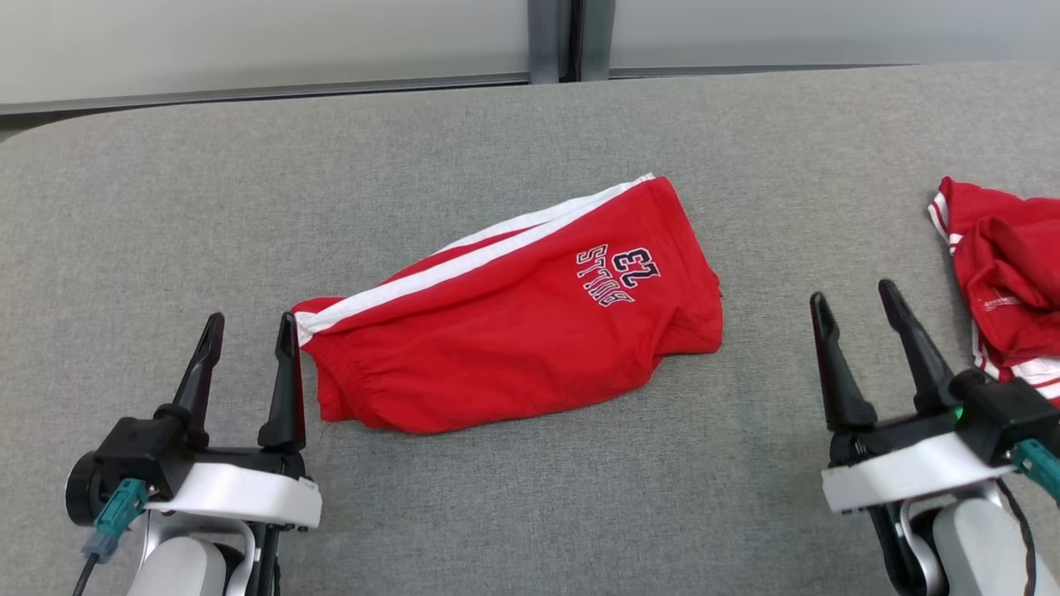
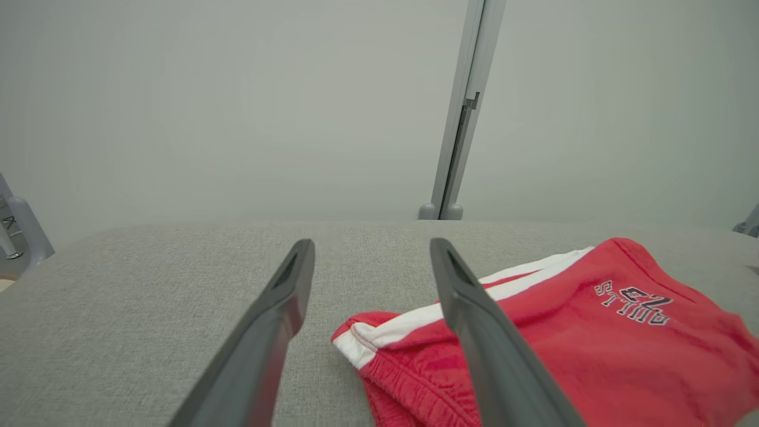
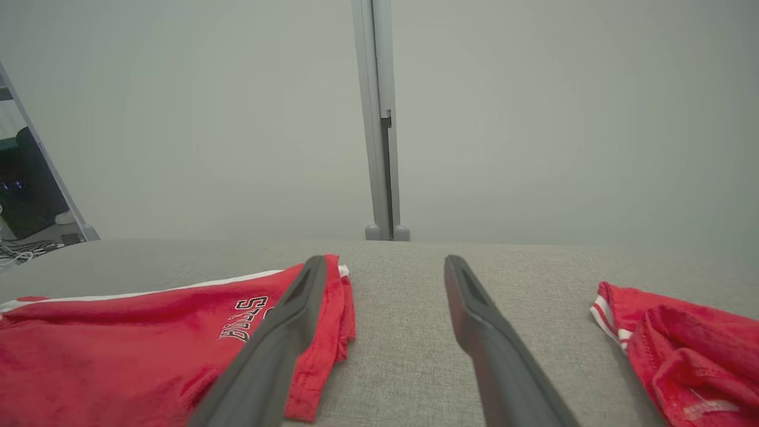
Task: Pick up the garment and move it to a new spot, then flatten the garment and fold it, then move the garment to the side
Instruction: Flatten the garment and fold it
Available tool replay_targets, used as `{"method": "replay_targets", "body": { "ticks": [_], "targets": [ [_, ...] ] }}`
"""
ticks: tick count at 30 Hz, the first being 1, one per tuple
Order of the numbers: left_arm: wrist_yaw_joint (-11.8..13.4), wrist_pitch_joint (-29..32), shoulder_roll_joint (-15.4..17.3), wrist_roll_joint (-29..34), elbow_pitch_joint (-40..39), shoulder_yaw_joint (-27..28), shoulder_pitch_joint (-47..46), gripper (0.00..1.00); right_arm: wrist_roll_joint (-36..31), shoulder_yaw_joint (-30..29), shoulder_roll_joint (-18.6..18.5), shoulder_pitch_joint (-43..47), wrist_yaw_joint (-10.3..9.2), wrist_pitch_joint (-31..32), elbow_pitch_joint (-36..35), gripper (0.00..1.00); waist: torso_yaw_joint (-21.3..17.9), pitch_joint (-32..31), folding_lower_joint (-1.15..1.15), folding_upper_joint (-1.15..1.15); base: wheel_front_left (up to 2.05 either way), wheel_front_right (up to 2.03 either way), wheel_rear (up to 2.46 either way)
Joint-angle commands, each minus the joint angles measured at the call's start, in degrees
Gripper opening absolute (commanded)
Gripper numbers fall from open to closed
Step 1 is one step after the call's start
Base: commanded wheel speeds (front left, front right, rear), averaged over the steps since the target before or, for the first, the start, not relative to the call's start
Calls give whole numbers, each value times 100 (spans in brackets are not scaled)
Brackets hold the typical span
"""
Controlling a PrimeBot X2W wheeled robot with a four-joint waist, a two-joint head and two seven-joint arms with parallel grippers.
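Bare grey tabletop [image 1: 207, 182] lies open left of and beyond the folded red shorts [image 1: 497, 348], with a clear lane between them and the crumpled red garment [image 1: 1010, 273], perhaps a jersey, at the right edge.

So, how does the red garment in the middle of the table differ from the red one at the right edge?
The middle garment lies flat and fairly smooth; the right garment is bunched in a heap. The middle garment bears a dark print with 23 and one long white stripe; the right garment has short white stripes at its edges. Both are red with white trim and lie on the grey table.
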Motion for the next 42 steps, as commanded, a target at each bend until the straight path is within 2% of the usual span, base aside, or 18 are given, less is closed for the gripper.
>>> {"method": "replay_targets", "body": {
  "ticks": [1,12,25,30,36,42],
  "targets": [
    [-6,-22,59,37,13,8,48,100,-37,-27,10,91,-11,32,-86,100,-31,-36,0,0,0,0,0],
    [42,-22,98,0,23,2,160,100,-152,-192,124,503,-11,291,-546,100,-64,-99,0,0,0,0,0],
    [78,2,67,19,-140,-99,-3,100,-168,-276,69,374,-11,473,-569,100,83,72,0,0,0,0,0],
    [11,5,4,49,-185,-218,-282,100,-91,-151,-49,-164,-11,557,-154,100,318,428,0,0,0,0,0],
    [-61,-7,-133,62,-73,-310,-606,100,75,204,-78,-995,-10,619,906,100,570,779,0,0,0,0,0],
    [-142,-21,-224,40,96,-305,-755,100,302,631,12,-1339,-7,766,1882,100,676,871,0,0,0,0,0]
  ]
}}
